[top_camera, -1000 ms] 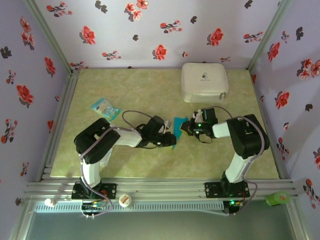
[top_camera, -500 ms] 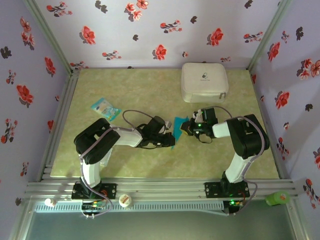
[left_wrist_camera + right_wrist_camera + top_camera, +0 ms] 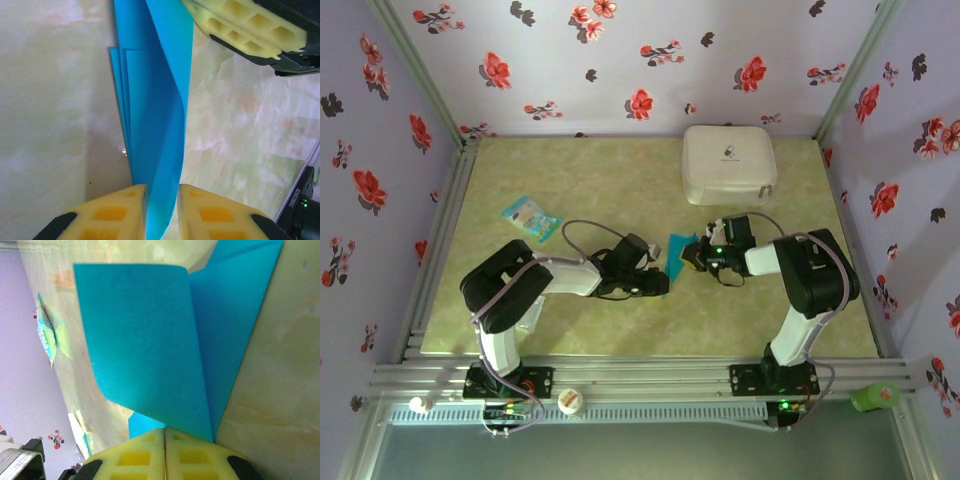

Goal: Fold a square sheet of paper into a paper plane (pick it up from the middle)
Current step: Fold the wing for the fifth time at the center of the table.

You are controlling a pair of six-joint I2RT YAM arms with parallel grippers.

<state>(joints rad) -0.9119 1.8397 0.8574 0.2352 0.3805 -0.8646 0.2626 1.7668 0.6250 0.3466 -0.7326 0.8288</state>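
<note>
The square sheet of paper (image 3: 677, 246) is a teal-blue folded piece at mid-table, standing up between both grippers. My right gripper (image 3: 687, 256) is shut on its right edge; in the right wrist view the pads (image 3: 165, 429) meet with the folded sheet (image 3: 145, 340) fanning out from them. My left gripper (image 3: 662, 284) is at the sheet's near-left end. Its yellow fingers (image 3: 162, 187) stand slightly apart, with a curved flap of the sheet (image 3: 155, 100) passing between them. The right gripper's fingers (image 3: 240, 22) show beyond that flap.
A white case (image 3: 728, 163) stands at the back right of the table. A small pale-blue packet (image 3: 530, 217) lies at the left, also seen in the right wrist view (image 3: 47, 337). A white cap (image 3: 570, 401) and a green object (image 3: 875, 397) sit by the front rail.
The left arm has shifted a little to the left and its gripper has slid nearer along the sheet's lower end, with its jaws slightly parted. The right arm has held still.
</note>
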